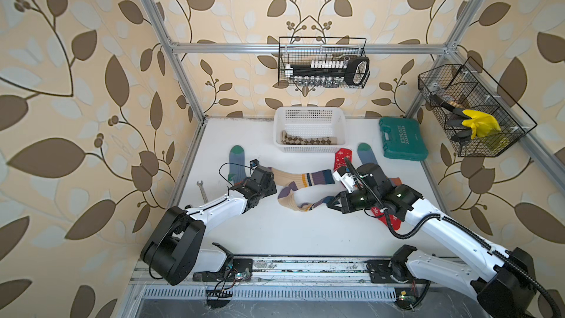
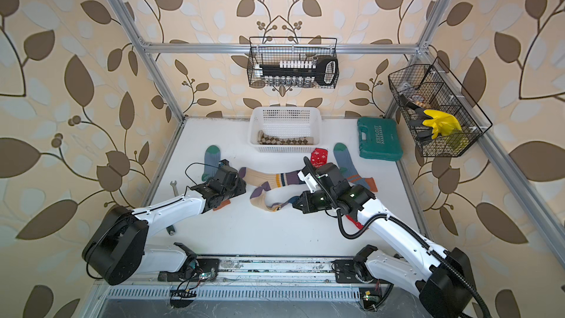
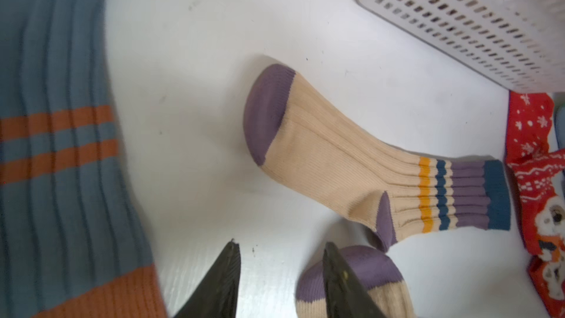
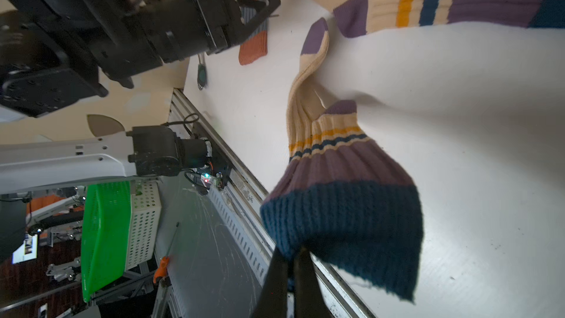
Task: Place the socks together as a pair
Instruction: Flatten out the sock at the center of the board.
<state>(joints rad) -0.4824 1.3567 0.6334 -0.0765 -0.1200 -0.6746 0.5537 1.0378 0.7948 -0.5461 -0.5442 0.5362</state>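
Note:
Two cream striped socks are at the table's middle. One striped sock (image 1: 305, 175) lies flat, also seen in the left wrist view (image 3: 351, 160). The second striped sock (image 1: 301, 203) is twisted, and my right gripper (image 4: 292, 255) is shut on its navy cuff, lifting that end. My left gripper (image 3: 282, 258) is open over bare table, one finger (image 3: 339, 279) in front of that sock's purple toe (image 3: 373, 267). Blue-grey socks (image 1: 237, 163) (image 1: 367, 154) and red socks (image 1: 342, 159) (image 1: 389, 221) lie around. Argyle socks (image 1: 305, 140) lie in the white basket (image 1: 308, 110).
A green tool case (image 1: 402, 142) lies at the back right of the table. A wrench (image 1: 201, 191) lies by the left edge. Two wire baskets (image 1: 324, 62) (image 1: 470, 108) hang on the walls, the right one holding a yellow glove (image 1: 480, 123).

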